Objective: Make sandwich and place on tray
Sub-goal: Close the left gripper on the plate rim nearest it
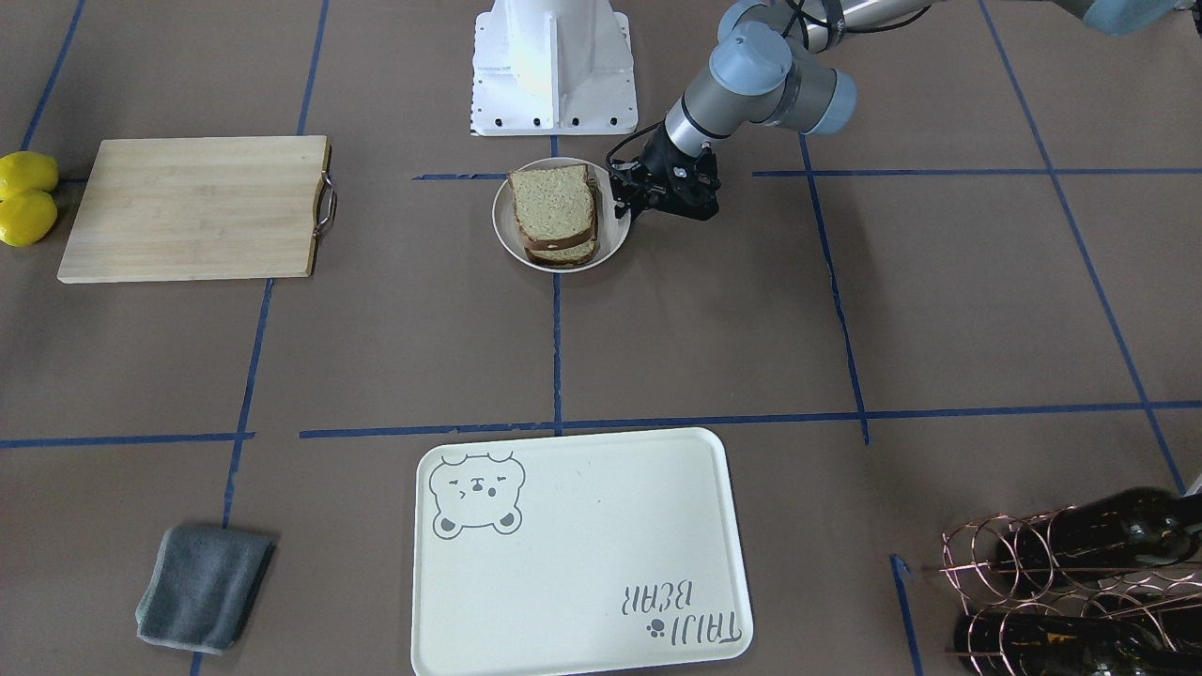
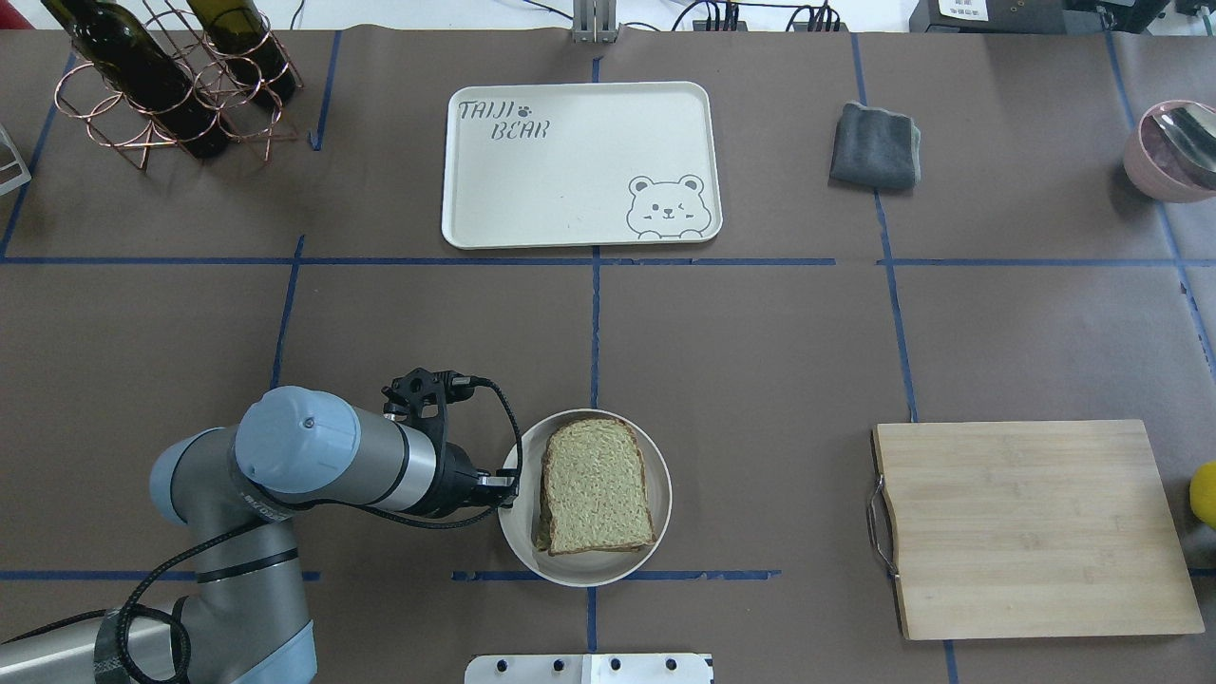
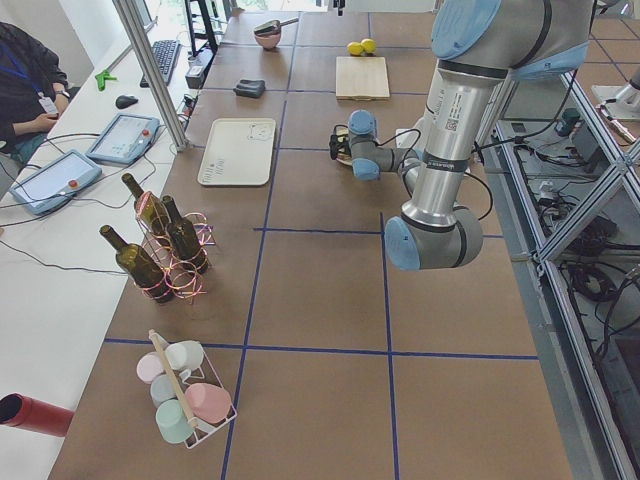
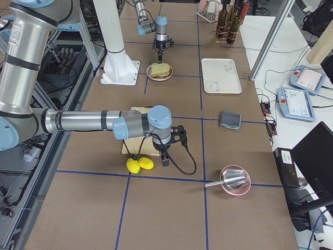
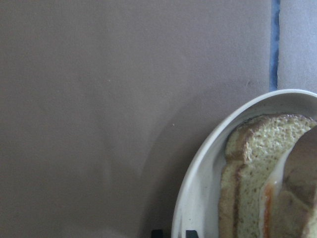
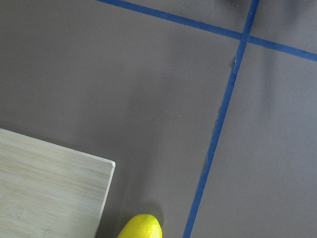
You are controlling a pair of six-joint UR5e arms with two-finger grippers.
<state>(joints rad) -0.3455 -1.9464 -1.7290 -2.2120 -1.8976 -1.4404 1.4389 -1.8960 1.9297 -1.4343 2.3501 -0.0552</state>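
The sandwich (image 1: pixel 554 211) is stacked speckled tan bread slices on a small round white dish (image 1: pixel 507 239), also seen from overhead (image 2: pixel 594 484). In the left wrist view the bread (image 5: pixel 247 168) shows a white egg edge (image 5: pixel 275 173) between the slices. My left gripper (image 2: pixel 506 488) is at the dish's left rim (image 2: pixel 579 567), and its narrow jaws stand on either side of the rim. The cream bear tray (image 2: pixel 570 180) lies bare at the far middle of the table. My right gripper (image 4: pixel 165 158) hovers by the lemons. It is wide open.
A wooden cutting board (image 2: pixel 1026 527) lies on the robot's right, with two lemons (image 1: pixel 26 197) beyond it. A grey cloth (image 2: pixel 876 144) is right of the tray. A wire rack with wine bottles (image 2: pixel 161 85) is at the far left and a pink bowl (image 2: pixel 1173 150) at the far right.
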